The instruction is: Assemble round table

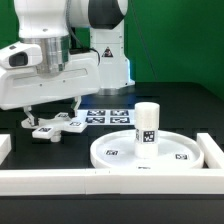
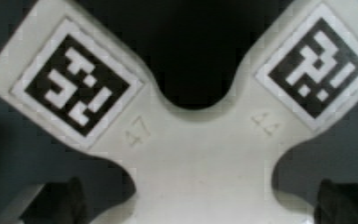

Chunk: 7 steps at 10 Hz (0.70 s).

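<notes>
The white cross-shaped foot [image 1: 57,127] stands on its short peg on the dark table at the exterior view's left. In the wrist view it [image 2: 194,150] fills the picture, with two tagged arms spread apart. My gripper [image 1: 50,117] is lowered right over it. Its dark fingers [image 2: 62,203] stand on either side of the middle of the foot with a gap on each side, so the gripper [image 2: 202,208] is open and not gripping. The short cylindrical leg [image 1: 148,126] stands upright on the large round disc [image 1: 176,158] toward the exterior view's right.
The marker board [image 1: 108,116] lies flat behind the foot, near the robot base. Long white rail bars [image 1: 100,181] run along the front and up the exterior view's right side [image 1: 212,150], fencing in the work area.
</notes>
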### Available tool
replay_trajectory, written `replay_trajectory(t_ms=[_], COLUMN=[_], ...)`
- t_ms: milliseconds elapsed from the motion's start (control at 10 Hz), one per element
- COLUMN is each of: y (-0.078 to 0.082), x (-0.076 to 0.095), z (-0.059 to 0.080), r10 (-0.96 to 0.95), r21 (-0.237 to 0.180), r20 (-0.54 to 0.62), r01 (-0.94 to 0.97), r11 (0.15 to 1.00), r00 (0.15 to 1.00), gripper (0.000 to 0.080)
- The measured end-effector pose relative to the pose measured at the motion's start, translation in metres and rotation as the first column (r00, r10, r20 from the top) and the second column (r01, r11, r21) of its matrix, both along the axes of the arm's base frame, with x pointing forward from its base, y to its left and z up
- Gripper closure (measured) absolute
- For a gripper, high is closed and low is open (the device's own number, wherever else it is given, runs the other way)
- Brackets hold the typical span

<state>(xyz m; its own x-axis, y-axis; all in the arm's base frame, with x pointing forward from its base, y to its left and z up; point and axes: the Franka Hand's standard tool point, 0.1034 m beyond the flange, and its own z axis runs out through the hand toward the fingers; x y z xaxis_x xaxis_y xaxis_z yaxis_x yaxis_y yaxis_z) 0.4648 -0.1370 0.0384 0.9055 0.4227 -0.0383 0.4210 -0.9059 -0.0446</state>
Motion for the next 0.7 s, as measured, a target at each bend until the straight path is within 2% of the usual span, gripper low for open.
replay_trajectory(t_ms=[700], y=[-0.0001], x=[-0.0054], z=[-0.0086], r10=[0.003], r21=[0.003], r20=[-0.018], r01=[-0.003], r11=[1.0], r00=[1.0], gripper=[0.015])
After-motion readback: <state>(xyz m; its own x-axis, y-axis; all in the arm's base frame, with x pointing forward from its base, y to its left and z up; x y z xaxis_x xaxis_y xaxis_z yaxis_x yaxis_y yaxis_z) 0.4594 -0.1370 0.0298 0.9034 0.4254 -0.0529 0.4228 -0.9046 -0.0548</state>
